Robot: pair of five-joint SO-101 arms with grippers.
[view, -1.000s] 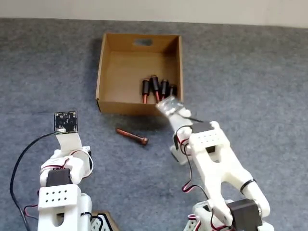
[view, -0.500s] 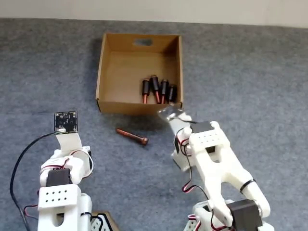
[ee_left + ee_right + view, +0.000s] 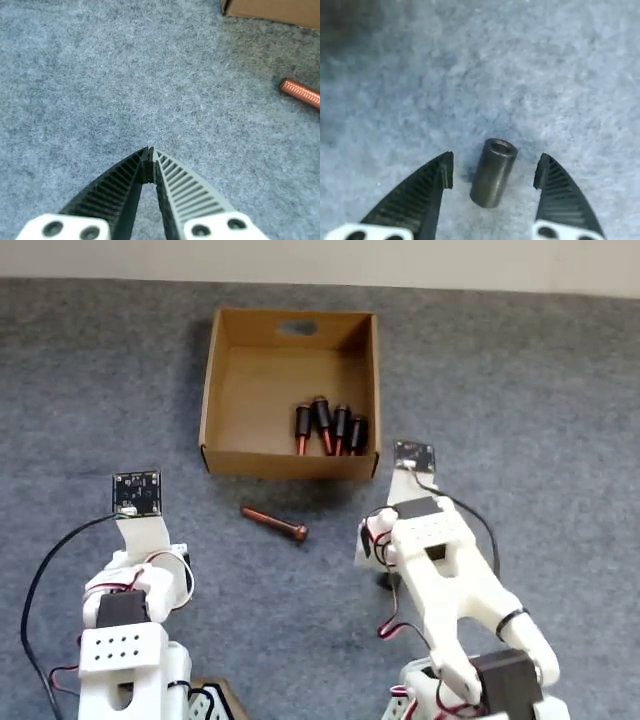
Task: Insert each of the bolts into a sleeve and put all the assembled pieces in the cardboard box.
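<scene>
A grey carpet [image 3: 520, 390] covers the table. The cardboard box [image 3: 212, 390] sits on it toward twelve o'clock. A loose copper bolt [image 3: 273, 522] lies near the box's six o'clock, slanting ten-to-four. A dark sleeve [image 3: 493, 173] lies on its side.

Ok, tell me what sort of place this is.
Probably a robotics lab or hobby bench: a left arm and right arm with exposed wiring on a grey carpet-like tabletop, plus a cardboard box, bolt and sleeve as practice parts.

The left arm [image 3: 122, 645] and the right arm [image 3: 455, 585] are white plastic with black motors and red cables. The left gripper [image 3: 150, 152] has ribbed fingers [image 3: 117, 187], one black, one grey.
</scene>
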